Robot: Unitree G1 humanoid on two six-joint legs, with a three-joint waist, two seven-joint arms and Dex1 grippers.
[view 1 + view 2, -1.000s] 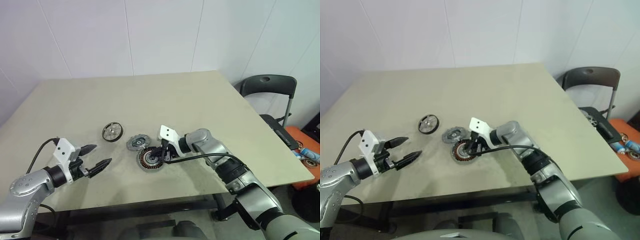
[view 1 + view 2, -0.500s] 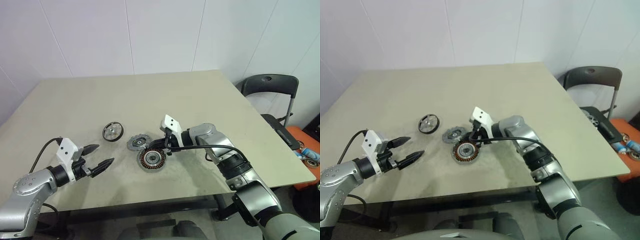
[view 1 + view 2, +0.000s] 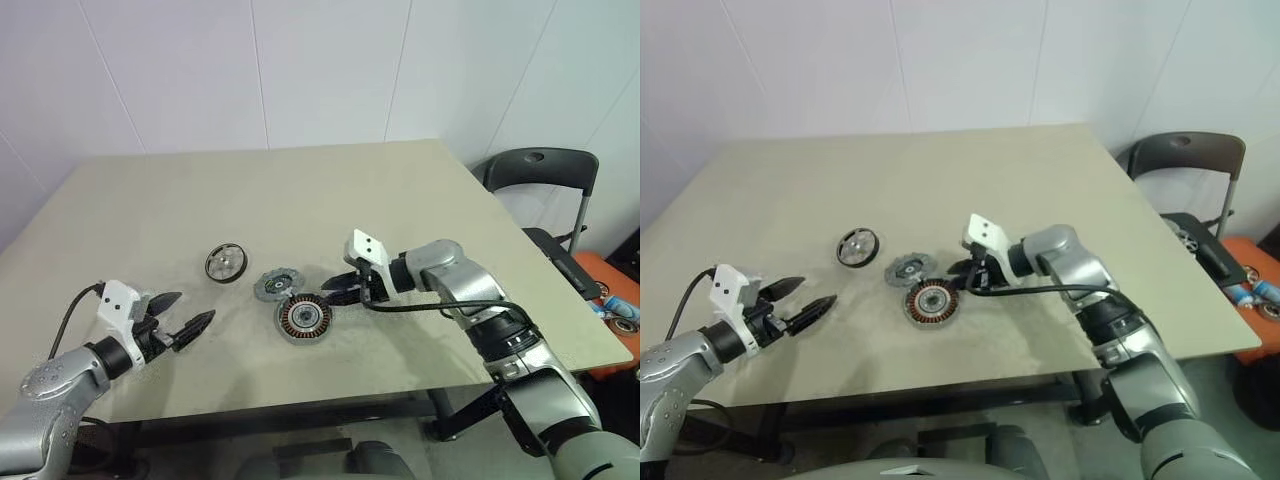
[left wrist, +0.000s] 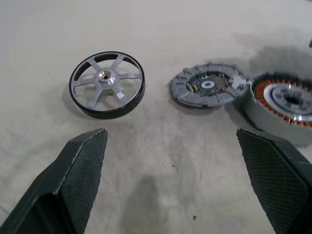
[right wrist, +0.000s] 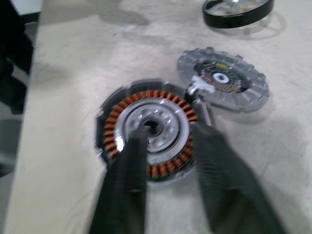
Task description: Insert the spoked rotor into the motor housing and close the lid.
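The motor housing, with its copper ring and silver centre, lies flat near the table's front edge. The grey scalloped lid touches its far-left rim. Further left the black-rimmed spoked rotor lies on its own. My right gripper hovers just right of and above the housing, open and holding nothing. At the front left my left gripper stands open above bare table, with the rotor and the lid lying beyond its tips.
The beige table is bare beyond the three parts. A black folding chair stands past the table's right edge. Orange and blue items lie on the floor there.
My right gripper has lifted off the housing's rim, drawn back to the right and parted its fingers. The housing stays where it was. The left gripper remains open in about the same place.
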